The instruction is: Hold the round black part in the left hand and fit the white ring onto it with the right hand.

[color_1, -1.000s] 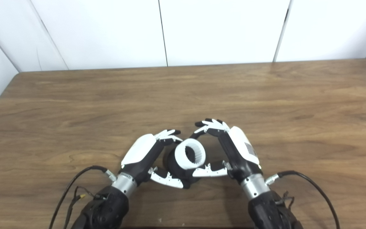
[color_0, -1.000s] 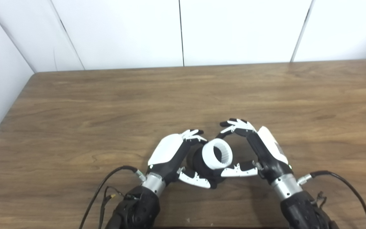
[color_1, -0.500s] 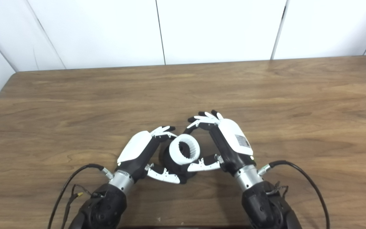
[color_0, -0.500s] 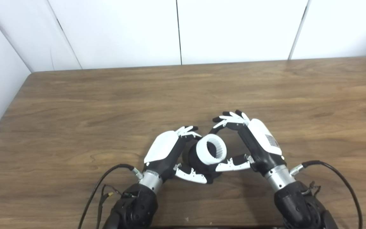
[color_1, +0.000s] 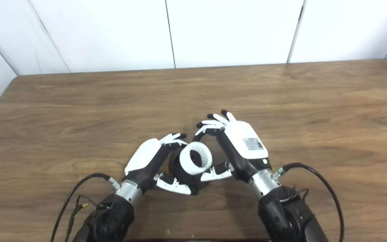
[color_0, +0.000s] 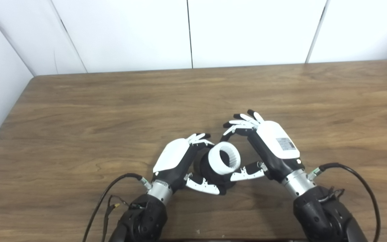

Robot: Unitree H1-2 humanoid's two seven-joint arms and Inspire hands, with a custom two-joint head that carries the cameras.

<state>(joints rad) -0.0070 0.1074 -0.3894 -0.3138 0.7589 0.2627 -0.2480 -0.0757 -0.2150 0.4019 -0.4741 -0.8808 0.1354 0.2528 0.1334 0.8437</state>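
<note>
Low in the middle of the wooden table, my left hand (color_0: 176,160) is shut on the round black part (color_0: 207,169), with fingers over its top and the thumb beneath. The white ring (color_0: 225,158), ribbed inside, sits on the black part's right face with its opening turned toward the right hand. My right hand (color_0: 271,145) is part shut around the ring, holding it between index finger and thumb. Its index fingertip rests at the ring's far edge while the other fingers (color_0: 242,121) arch beyond, and its thumb (color_0: 249,172) lies under the ring's lower edge. The left hand hides the back of the black part.
The brown table (color_0: 113,107) runs back to white wall panels (color_0: 193,33); its left edge meets a white side wall. A black cable (color_0: 111,191) trails from the left wrist and another (color_0: 364,181) loops from the right wrist.
The right hand has turned about the ring, its index finger and thumb still at it, and its back has turned more upward. The left hand, black part and ring have stayed together. The camera shifted slightly.
</note>
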